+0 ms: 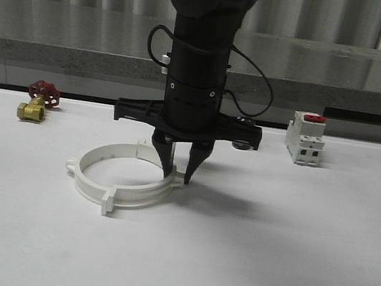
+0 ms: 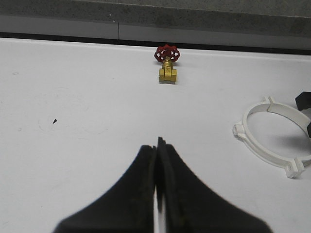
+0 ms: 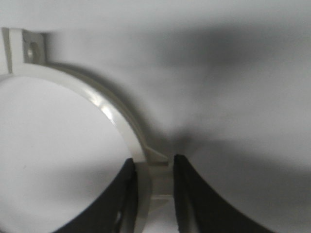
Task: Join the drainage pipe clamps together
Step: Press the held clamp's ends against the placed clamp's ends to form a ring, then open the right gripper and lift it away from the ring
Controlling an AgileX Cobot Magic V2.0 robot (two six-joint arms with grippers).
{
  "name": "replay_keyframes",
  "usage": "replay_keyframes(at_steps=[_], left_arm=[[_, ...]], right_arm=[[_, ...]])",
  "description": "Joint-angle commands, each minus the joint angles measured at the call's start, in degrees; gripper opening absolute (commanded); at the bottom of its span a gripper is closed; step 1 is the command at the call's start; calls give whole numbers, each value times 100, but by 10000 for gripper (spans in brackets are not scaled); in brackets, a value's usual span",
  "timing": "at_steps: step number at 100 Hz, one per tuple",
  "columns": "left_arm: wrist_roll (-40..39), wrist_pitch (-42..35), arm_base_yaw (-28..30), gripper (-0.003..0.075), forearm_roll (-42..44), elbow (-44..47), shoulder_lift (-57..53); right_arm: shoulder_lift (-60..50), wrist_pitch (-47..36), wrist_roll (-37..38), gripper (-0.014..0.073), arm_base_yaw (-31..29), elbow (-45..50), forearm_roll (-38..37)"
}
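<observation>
Right gripper (image 1: 177, 177) pinching clamp ring (image 1: 127, 176) at its joint tabs; left gripper (image 2: 158, 160) pressed together. Could slip, springing halves apart.

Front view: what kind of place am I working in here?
Probably a lab test bench for plumbing and electrical fittings: a plain white table, a brass valve with red handwheel, a white switch block with red top, and a grey stone-like ledge behind.

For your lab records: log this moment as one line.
right gripper: jaws astride white plastic half-ring clamps at joint tab | left gripper: shut, empty | table
</observation>
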Motion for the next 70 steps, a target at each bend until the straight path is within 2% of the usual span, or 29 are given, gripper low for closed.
replay_keyframes(at_steps=[1,15,25,57,70], left_arm=[[20,-380,-1,-20,5,-153,17],[20,-380,-1,-20,5,-153,17],[20,-380,-1,-20,5,-153,17],[20,-380,-1,-20,5,-153,17],[20,-380,-1,-20,5,-153,17]], right_arm=[[-368,-134,12,210,5,-184,-72],[-368,-160,12,332,5,-184,-72],[-368,-187,12,378,5,-184,-72],[-512,-367,-8,386,5,-190,-15],[-765,-465,-492,386,0,-190,-15]])
